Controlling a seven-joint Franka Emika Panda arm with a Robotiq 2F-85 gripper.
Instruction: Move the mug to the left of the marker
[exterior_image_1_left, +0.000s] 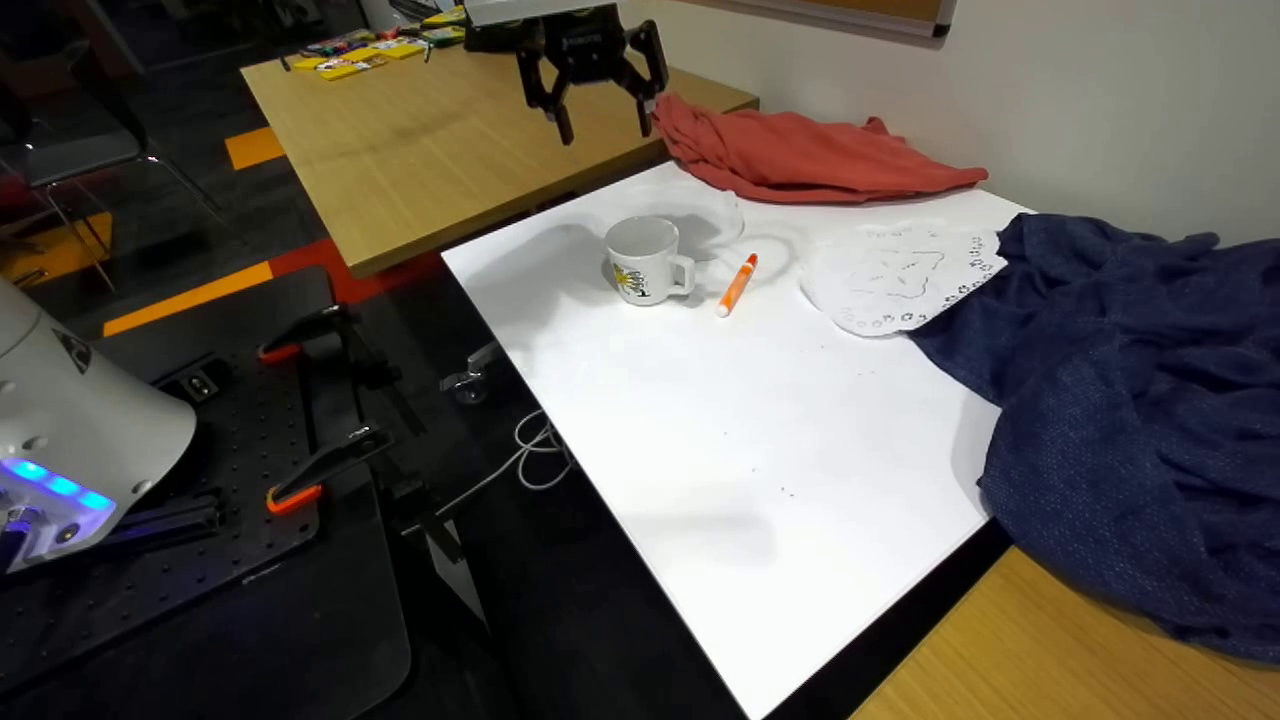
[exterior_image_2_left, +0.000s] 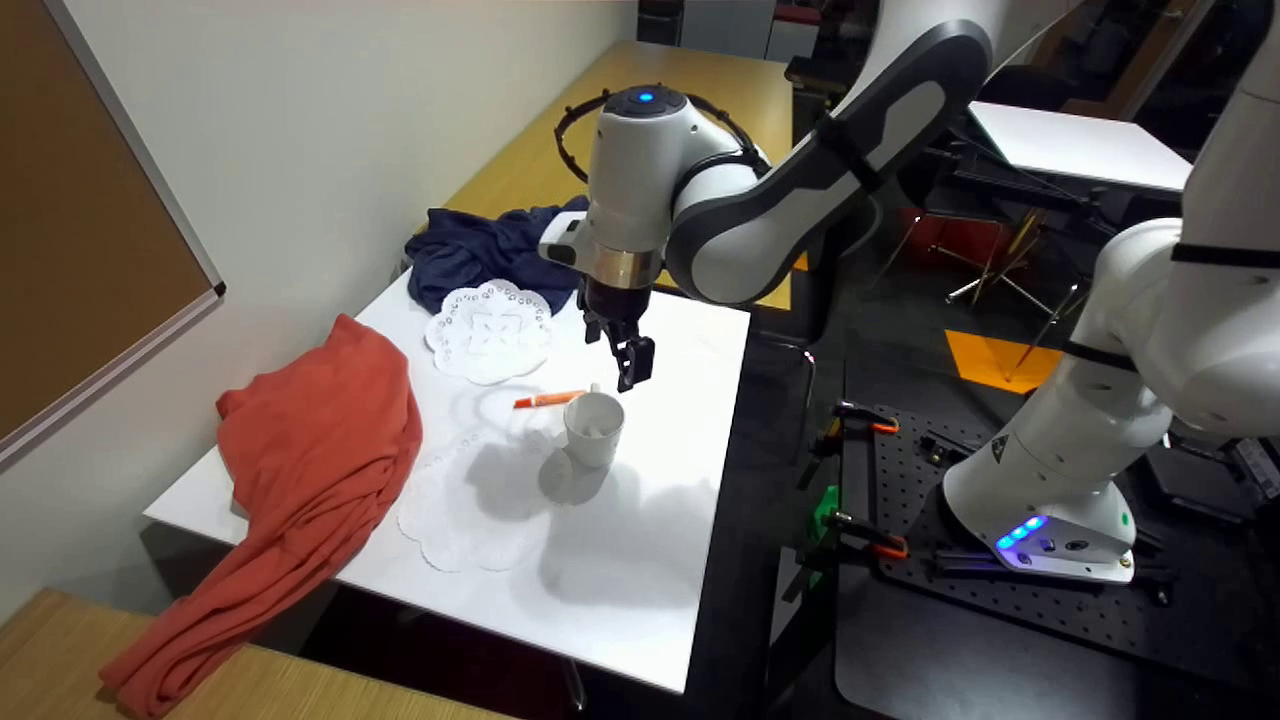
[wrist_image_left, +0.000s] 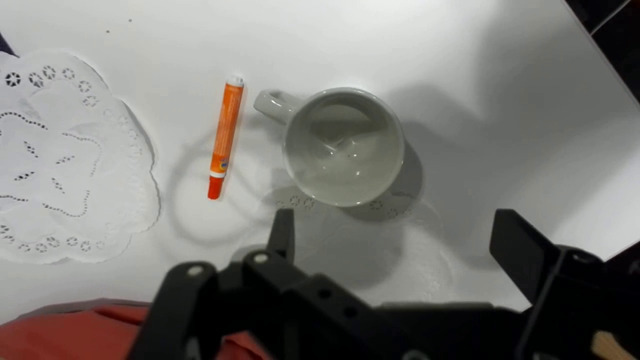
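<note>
A white mug (exterior_image_1_left: 640, 265) with a printed pattern stands upright on the white table (exterior_image_1_left: 820, 430). It shows in an exterior view (exterior_image_2_left: 594, 430) and in the wrist view (wrist_image_left: 345, 147), where its inside looks empty. An orange marker (exterior_image_1_left: 738, 287) with a red cap lies just off the mug's handle side; it also shows in an exterior view (exterior_image_2_left: 548, 399) and in the wrist view (wrist_image_left: 226, 132). My gripper (exterior_image_1_left: 606, 132) is open and empty, up above the table near the mug. In the wrist view its fingers (wrist_image_left: 395, 215) are wide apart, well above the height of the mug's rim.
A white lace doily (exterior_image_1_left: 900, 275) lies beyond the marker. Another pale doily (exterior_image_2_left: 480, 510) lies beside the mug, partly under its shadow. A red cloth (exterior_image_1_left: 800, 155) and a navy cloth (exterior_image_1_left: 1150, 400) lie along the wall side. A wooden table (exterior_image_1_left: 430, 150) adjoins.
</note>
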